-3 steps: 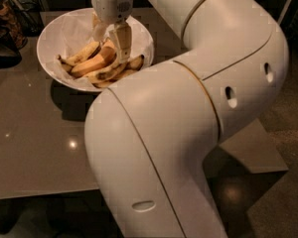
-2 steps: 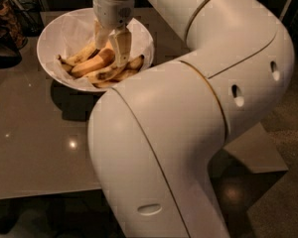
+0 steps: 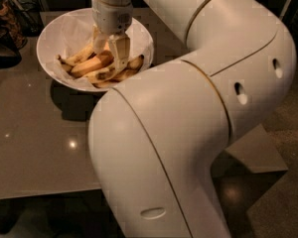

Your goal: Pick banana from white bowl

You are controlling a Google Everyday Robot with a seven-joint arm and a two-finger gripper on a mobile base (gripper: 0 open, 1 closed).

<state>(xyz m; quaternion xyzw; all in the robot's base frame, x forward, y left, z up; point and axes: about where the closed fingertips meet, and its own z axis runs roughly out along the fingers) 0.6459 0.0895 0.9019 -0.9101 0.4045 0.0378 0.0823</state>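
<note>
The white bowl (image 3: 48, 39), lined with crinkled paper, stands on the table at the upper left. Several yellow bananas with brown spots lie in it. One banana (image 3: 91, 66) runs across the middle. My gripper (image 3: 109, 52) reaches straight down into the bowl from above. It is open, with its two pale fingers (image 3: 121, 51) apart. Their tips are down among the fruit, on either side of the upper end of that banana. The right part of the bowl is hidden behind my arm.
The bowl rests on a glossy grey-brown table (image 3: 35, 148), whose front edge runs along the lower left. Dark objects (image 3: 5, 31) stand at the far left beside the bowl. My bulky white arm (image 3: 213, 108) fills the right and the foreground.
The gripper has sunk a little deeper into the bowl, so its fingertips now sit among the bananas. The finger gap has narrowed a little.
</note>
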